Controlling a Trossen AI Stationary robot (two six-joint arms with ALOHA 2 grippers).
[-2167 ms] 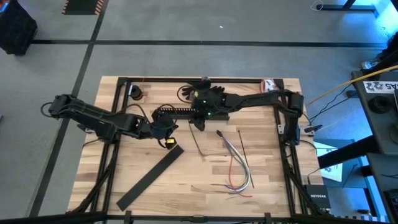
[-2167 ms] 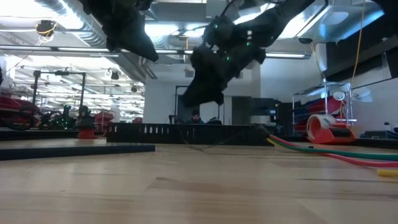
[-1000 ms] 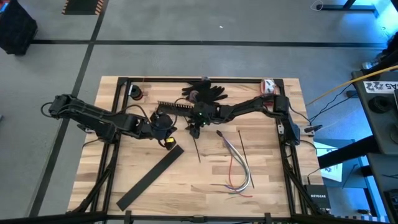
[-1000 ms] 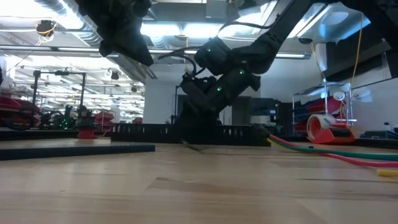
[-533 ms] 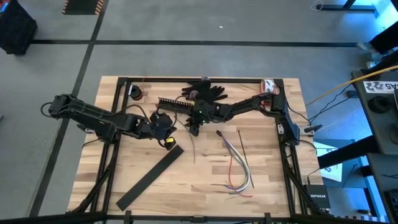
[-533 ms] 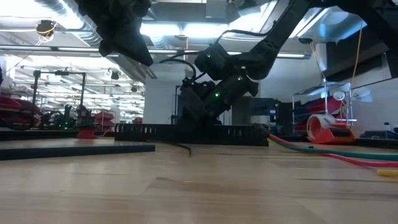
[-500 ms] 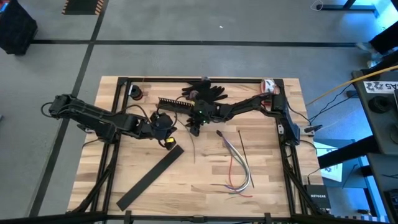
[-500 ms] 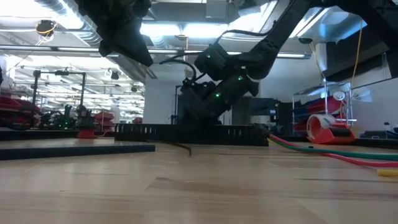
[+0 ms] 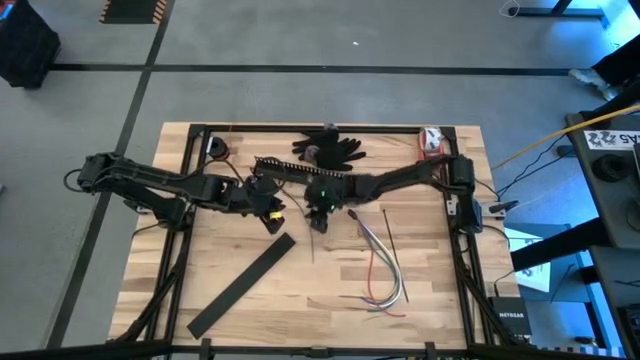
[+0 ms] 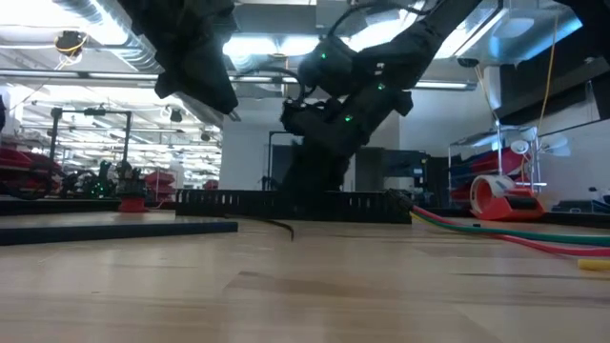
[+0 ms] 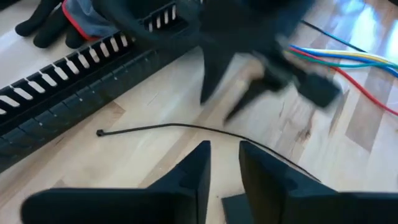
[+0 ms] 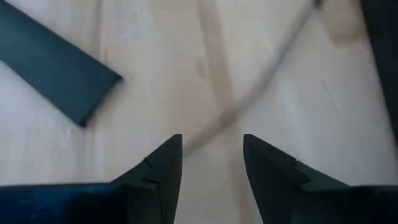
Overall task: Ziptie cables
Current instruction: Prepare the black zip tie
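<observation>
My table is pale wood planks with a visible grain, framed by dark metal rails. Across its far part lies a long black bar with comb-like slots, hard and ribbed. Beside the bar's middle, toward the near edge, hangs my right claw, its two dark pointed fingers apart with nothing between them. The ziptie lies flat on the wood just under and beyond that claw: a hair-thin, dark, stiff plastic strip with a small knob at one end, bowed slightly, its long axis running from the bar toward the table's near edge. My left claw hovers by the bar's left end, fingers a narrow gap apart, empty. The cables, thin curved grey, white and red wires, lie loose well right of the ziptie, running roughly the same way. A flat matte black strip rests diagonally, nearer the front.
</observation>
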